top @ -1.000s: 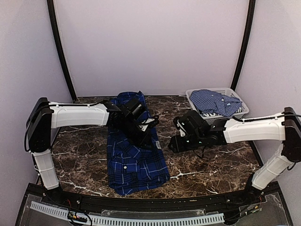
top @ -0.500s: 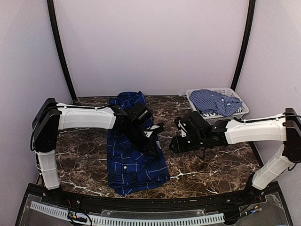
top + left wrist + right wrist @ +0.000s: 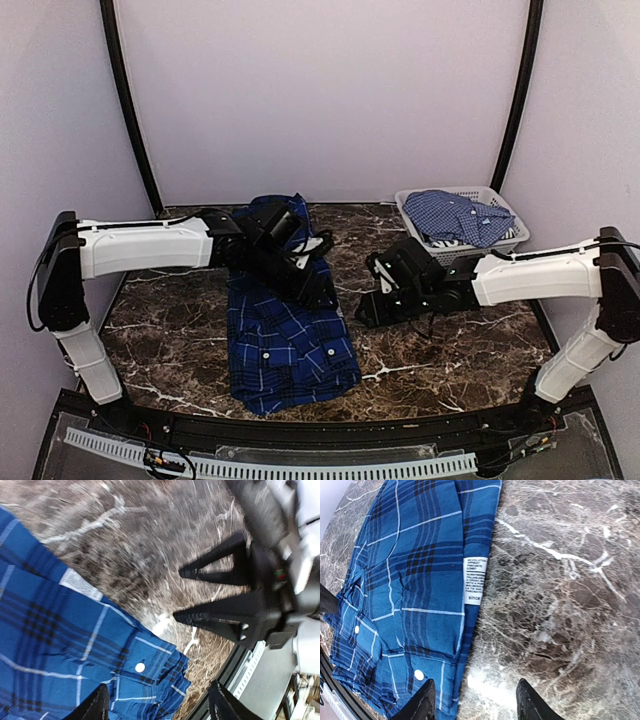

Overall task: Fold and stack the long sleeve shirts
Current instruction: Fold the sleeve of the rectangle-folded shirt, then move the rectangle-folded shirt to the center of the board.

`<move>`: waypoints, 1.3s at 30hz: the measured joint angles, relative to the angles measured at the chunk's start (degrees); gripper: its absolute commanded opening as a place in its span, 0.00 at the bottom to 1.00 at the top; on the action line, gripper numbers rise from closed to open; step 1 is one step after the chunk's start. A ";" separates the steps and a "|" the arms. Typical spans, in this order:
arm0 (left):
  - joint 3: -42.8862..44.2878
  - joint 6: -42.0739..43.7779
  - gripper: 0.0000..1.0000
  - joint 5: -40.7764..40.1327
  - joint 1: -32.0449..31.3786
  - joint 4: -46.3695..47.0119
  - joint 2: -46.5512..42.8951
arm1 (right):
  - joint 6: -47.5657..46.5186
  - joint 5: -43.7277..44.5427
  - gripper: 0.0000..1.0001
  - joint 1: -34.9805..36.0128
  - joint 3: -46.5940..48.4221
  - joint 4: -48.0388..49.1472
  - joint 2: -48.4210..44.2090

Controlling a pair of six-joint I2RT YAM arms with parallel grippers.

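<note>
The dark blue plaid long sleeve shirt [image 3: 285,340] lies folded lengthwise on the marble table, left of centre. My left gripper [image 3: 318,292] hovers over its right edge, open, with nothing between the fingers. In the left wrist view the left gripper [image 3: 157,707] stands above the shirt's [image 3: 60,630] buttoned corner. My right gripper [image 3: 365,308] is open just right of the shirt. In the right wrist view the right gripper [image 3: 476,705] straddles the shirt's [image 3: 410,570] edge and bare marble. The lighter blue checked shirt [image 3: 455,215] lies crumpled in the basket.
A pale lattice basket [image 3: 510,237] stands at the back right corner. The brown marble table [image 3: 180,320] ends at a black front rail. The two grippers are close together; the right gripper's fingers [image 3: 210,620] show in the left wrist view. A white label [image 3: 472,580] shows on the shirt's edge.
The left gripper went from shut to open, letting go of the plaid shirt, and lifted slightly toward the back. The right arm has hardly moved.
</note>
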 measured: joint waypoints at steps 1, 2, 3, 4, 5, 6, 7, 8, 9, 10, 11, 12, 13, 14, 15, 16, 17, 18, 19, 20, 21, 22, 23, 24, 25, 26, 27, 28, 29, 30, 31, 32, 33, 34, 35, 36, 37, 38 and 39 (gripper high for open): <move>-1.05 -0.92 0.60 -0.76 0.74 0.81 -1.60 | -0.09 -0.42 0.50 0.24 0.46 0.11 0.79; -2.25 -2.05 0.59 -1.40 2.01 1.64 -3.08 | -0.22 -0.81 0.49 0.48 1.25 0.22 1.88; -3.30 -2.97 0.57 -1.68 3.32 2.47 -4.17 | -0.44 -0.98 0.48 0.85 2.10 0.35 3.02; -4.79 -3.91 0.55 -1.88 5.51 3.93 -5.27 | -0.79 -1.25 0.47 1.46 3.32 0.52 4.48; -5.60 -4.57 0.53 -2.10 7.15 4.81 -5.66 | -1.11 -1.49 0.46 1.99 4.17 0.83 5.57; -6.32 -5.49 0.52 -2.60 9.68 5.92 -5.73 | -1.31 -1.90 0.45 2.71 5.38 1.16 7.02; -6.45 -5.97 0.52 -2.99 11.28 6.54 -5.38 | -1.64 -2.29 0.44 3.32 6.45 1.53 8.39; -6.45 -6.29 0.51 -3.52 13.18 7.52 -4.76 | -2.05 -2.78 0.44 3.67 7.19 1.90 9.42; -6.40 -6.69 0.51 -4.17 14.86 8.81 -4.07 | -2.32 -3.43 0.44 4.07 8.28 2.21 10.82; -6.25 -6.93 0.50 -4.72 15.98 9.66 -3.32 | -2.56 -3.76 0.43 4.33 8.94 2.49 11.82; -5.57 -7.13 0.49 -5.11 17.07 10.34 -2.16 | -2.75 -4.22 0.43 4.57 9.75 2.78 12.96; -4.61 -7.30 0.48 -5.53 17.88 11.32 -0.57 | -2.93 -4.83 0.43 4.68 10.49 2.99 14.05; -3.34 -7.37 0.47 -5.90 18.56 12.13 1.25 | -3.19 -5.20 0.43 4.74 11.19 3.30 15.12; -1.92 -7.41 0.46 -6.14 19.12 13.09 3.26 | -3.43 -5.53 0.43 4.76 11.80 3.65 16.17; -0.61 -7.48 0.45 -6.40 19.78 13.88 5.18 | -3.67 -5.92 0.43 4.81 12.35 4.02 17.20; 0.46 -7.48 0.44 -6.62 20.33 14.51 6.84 | -3.82 -6.16 0.43 4.81 12.68 4.22 17.86; 1.64 -7.52 0.44 -6.84 20.92 15.41 8.76 | -3.91 -6.56 0.42 4.81 12.83 4.79 18.62; 2.51 -7.54 0.44 -7.02 21.49 16.13 10.62 | -4.04 -6.84 0.42 4.85 12.83 5.09 19.19; 3.13 -7.58 0.44 -7.23 22.10 16.79 12.22 | -4.09 -7.17 0.42 4.85 12.83 5.25 19.58; 3.41 -7.63 0.44 -7.37 22.62 17.38 13.40 | -4.11 -7.39 0.42 4.90 12.83 5.33 19.89; 3.96 -7.76 0.44 -7.48 23.56 17.84 15.12 | -4.24 -7.63 0.42 4.98 12.83 5.38 20.28; 4.15 -7.80 0.44 -7.58 24.13 18.25 16.11 | -4.31 -7.74 0.42 5.09 12.81 5.42 20.48; 4.68 -7.82 0.44 -7.56 24.98 18.40 17.42 | -4.46 -7.80 0.42 5.31 12.63 5.51 20.65; 5.44 -7.82 0.44 -7.48 25.68 18.67 18.88 | -4.59 -7.82 0.42 5.62 12.37 5.53 20.72; 6.25 -7.80 0.44 -7.39 26.12 18.84 20.04 | -4.72 -7.82 0.42 5.95 12.07 5.53 20.74; 7.48 -7.76 0.44 -7.32 26.67 18.86 21.62 | -4.92 -7.80 0.42 6.40 11.61 5.49 20.74; 8.85 -7.74 0.43 -7.32 27.17 18.84 23.10 | -5.11 -7.80 0.43 6.88 11.17 5.42 20.76; 10.25 -7.72 0.44 -7.32 27.54 18.88 24.57 | -5.20 -7.78 0.43 7.28 10.82 5.31 20.79; 11.41 -7.65 0.44 -7.34 27.76 18.88 25.68 | -5.42 -7.41 0.43 7.74 10.43 5.57 20.79; 12.52 -7.54 0.43 -7.17 27.85 18.91 26.71 | -5.60 -7.26 0.43 8.04 10.34 5.70 20.76; 13.68 -7.50 0.44 -7.10 27.85 18.88 27.39 | -5.81 -6.91 0.43 8.31 10.21 5.97 20.76; 14.53 -7.50 0.44 -6.99 27.76 18.91 27.96 | -6.03 -6.64 0.43 8.57 10.03 6.19 20.76; 15.19 -7.50 0.43 -6.86 27.71 18.88 28.48 | -6.23 -6.38 0.43 8.79 9.92 6.34 20.76; 15.50 -7.50 0.43 -6.60 27.71 18.93 28.79 | -6.34 -6.12 0.43 9.03 9.73 6.56 20.68; 15.76 -7.54 0.43 -6.03 27.71 19.02 29.00 | -6.43 -5.95 0.42 9.31 9.46 6.82 20.55; 15.87 -7.58 0.43 -5.38 27.58 19.02 29.11 | -6.47 -5.84 0.43 9.62 9.16 6.95 20.33; 15.87 -7.67 0.43 -4.72 27.50 18.99 29.14 | -6.54 -5.81 0.43 9.99 8.72 7.06 20.04; 15.87 -7.76 0.43 -4.24 27.39 18.91 29.14 | -6.62 -5.81 0.43 10.38 8.28 7.08 19.69; 15.87 -7.80 0.44 -3.72 27.17 18.75 29.14 | -6.62 -5.86 0.42 10.86 7.72 7.06 19.21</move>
